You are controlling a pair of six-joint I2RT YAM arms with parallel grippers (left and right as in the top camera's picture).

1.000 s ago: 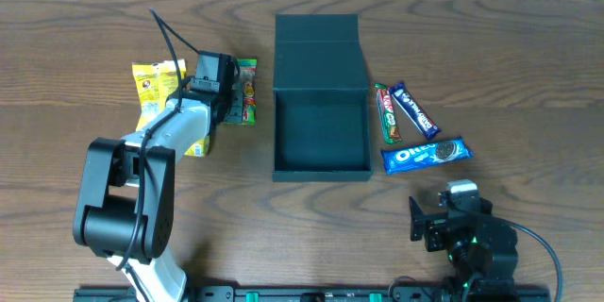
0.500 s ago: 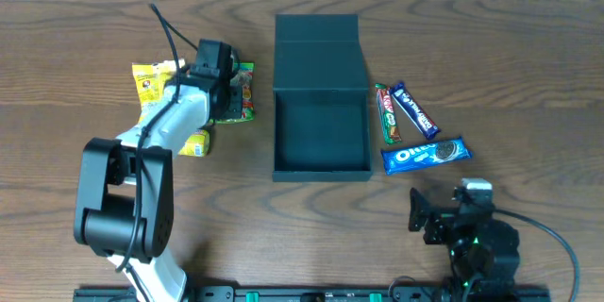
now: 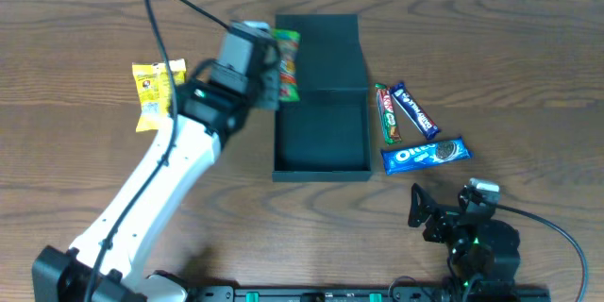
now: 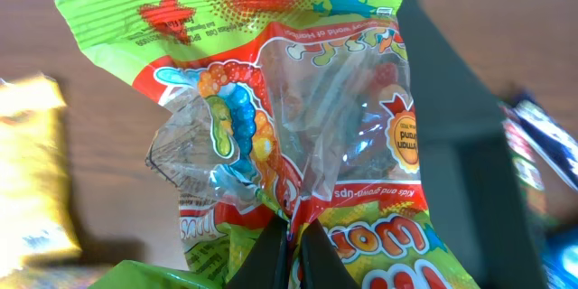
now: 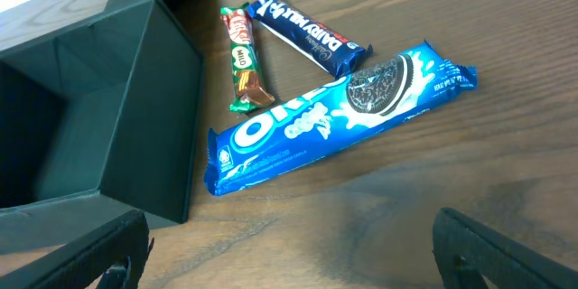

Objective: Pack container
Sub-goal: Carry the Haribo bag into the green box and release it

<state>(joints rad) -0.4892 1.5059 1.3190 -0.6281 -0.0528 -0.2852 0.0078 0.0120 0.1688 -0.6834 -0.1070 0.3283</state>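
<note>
Two fingers of the left gripper (image 4: 291,255) are pressed close together on the lower edge of a green-and-red gummy candy bag (image 4: 289,99), so the jaws are almost shut with the bag pinched between them. From overhead, the bag (image 3: 287,64) is seen over the left edge of the container (image 3: 321,176), where the open box meets its folded-back lid. The container, a dark rectangular box, is set at the middle of the wooden table (image 3: 528,47) with its lid laid flat towards the far side, and nothing is seen inside it. A yellow snack packet (image 3: 156,94) is left well to its left.

The right gripper (image 5: 291,253) is held near the table's front edge with its jaws spread wide and nothing between them. Just right of the container, three bars are laid close together: a blue Oreo pack (image 5: 339,117), a red-and-green bar (image 5: 242,59) and a dark blue chocolate bar (image 5: 307,32).
</note>
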